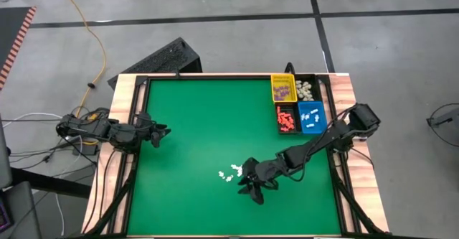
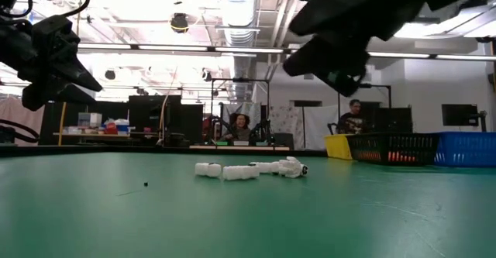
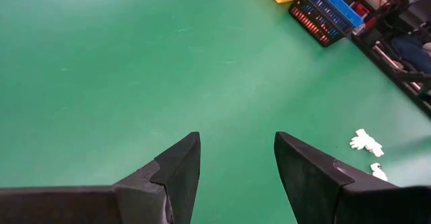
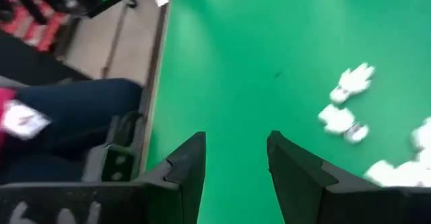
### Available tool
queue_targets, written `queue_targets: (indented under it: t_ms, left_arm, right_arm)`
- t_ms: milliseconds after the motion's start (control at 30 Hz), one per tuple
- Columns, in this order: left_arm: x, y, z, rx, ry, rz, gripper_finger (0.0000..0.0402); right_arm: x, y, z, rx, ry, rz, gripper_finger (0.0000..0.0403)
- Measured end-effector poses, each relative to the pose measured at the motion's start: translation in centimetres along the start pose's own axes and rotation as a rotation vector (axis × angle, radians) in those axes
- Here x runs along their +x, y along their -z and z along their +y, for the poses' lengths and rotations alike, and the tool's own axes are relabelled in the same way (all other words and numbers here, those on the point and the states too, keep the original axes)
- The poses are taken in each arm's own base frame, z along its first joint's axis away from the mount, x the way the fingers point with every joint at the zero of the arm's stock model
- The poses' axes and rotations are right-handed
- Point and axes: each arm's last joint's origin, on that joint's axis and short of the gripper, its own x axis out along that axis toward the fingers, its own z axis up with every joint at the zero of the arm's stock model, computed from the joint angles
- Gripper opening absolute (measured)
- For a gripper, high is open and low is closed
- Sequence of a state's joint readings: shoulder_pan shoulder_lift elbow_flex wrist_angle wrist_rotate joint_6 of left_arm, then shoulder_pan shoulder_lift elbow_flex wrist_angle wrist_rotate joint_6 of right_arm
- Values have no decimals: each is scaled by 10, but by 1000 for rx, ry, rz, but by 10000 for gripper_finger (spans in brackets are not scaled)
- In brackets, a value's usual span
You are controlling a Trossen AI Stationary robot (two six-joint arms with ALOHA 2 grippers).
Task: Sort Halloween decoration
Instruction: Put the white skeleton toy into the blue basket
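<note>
A few tiny white trinkets (image 1: 229, 173) lie close together in a little bunch on the green table (image 1: 193, 124). More trinkets sit sorted far off in the bins (image 1: 294, 102): purple, cream, red and white.

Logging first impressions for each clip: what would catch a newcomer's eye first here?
Probably the small cluster of white trinkets lying loose on the bare green table, with the right gripper open just beside it. Next, the coloured bins packed together at the table's far right corner. The left gripper waits open near the left edge.
</note>
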State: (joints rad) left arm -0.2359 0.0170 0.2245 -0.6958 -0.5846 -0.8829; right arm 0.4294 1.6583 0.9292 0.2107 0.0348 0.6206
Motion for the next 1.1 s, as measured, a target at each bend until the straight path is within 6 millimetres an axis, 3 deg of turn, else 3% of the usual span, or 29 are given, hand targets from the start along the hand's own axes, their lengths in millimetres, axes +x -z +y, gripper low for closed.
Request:
queue_targets:
  t_ms: [233, 367, 567, 833, 1100]
  left_arm:
    - [0, 0, 0, 4, -5, 3, 180]
    - [0, 1, 1, 6, -7, 5, 180]
    - [0, 1, 1, 7, -9, 6, 180]
    - [0, 1, 1, 10, -12, 10, 180]
    - [0, 2, 2, 15, -17, 16, 180]
  right_arm:
    - [-1, -26, 25, -208, 127, -24, 177]
    - [-6, -29, 25, -294, 296, 25, 177]
    - [-8, -22, 18, -347, 358, 123, 177]
    - [18, -9, -9, -508, 408, 258, 177]
    - [29, -11, -36, -475, 366, 350, 177]
